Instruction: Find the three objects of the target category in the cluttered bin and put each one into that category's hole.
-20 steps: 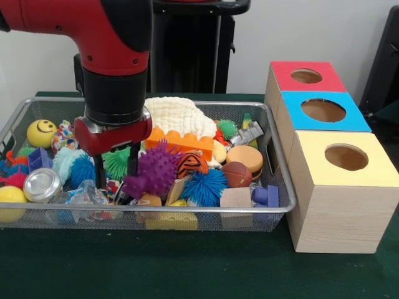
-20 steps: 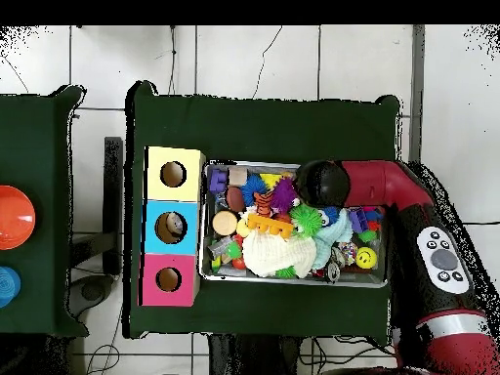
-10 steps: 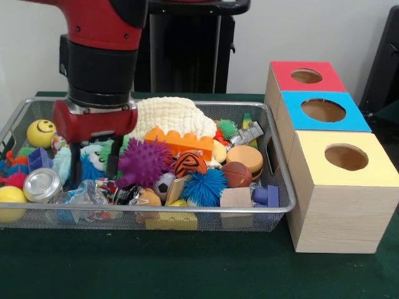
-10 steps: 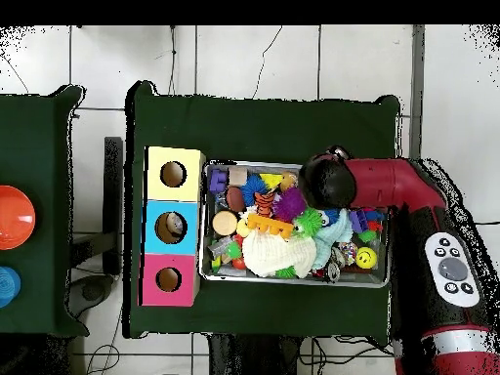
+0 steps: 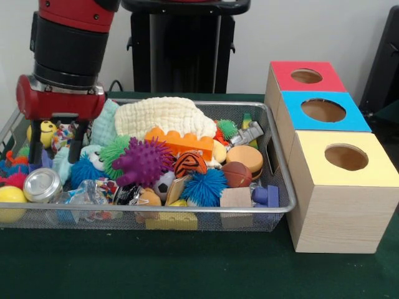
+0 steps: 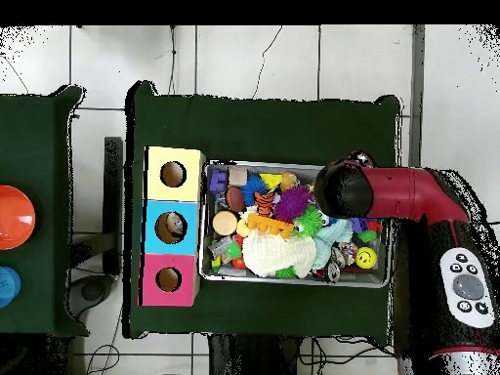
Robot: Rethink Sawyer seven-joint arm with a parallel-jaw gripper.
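Note:
The wire mesh bin (image 5: 282, 169) is full of toys: a purple spiky ball (image 5: 144, 161), a green spiky ball (image 5: 114, 152), a blue spiky ball (image 5: 204, 185), an orange brick (image 5: 181, 141), a cream knitted cloth (image 5: 165, 115) and a toy burger (image 5: 244, 157). My gripper (image 5: 55, 153) hangs open over the bin's left end in the front view, holding nothing. A yellow smiley ball (image 5: 45, 132) shows behind its fingers (image 5: 76, 149). From overhead the arm's head (image 6: 342, 188) hides the gripper. Three boxes with round holes stand beside the bin: red (image 5: 305, 76), blue (image 5: 324, 111), yellow (image 5: 346, 159).
A silver can (image 5: 42, 185), a plain yellow ball (image 5: 9, 200), a small basketball (image 5: 237, 175) and crinkled clear plastic (image 5: 84, 193) lie near the bin's front wall. In the overhead view an orange bowl (image 6: 12, 217) rests on a separate table at the left edge.
My gripper has risen out of the toys beside the purple spiky ball and moved left in the front view, empty. The purple ball shifted slightly left and stayed in the bin.

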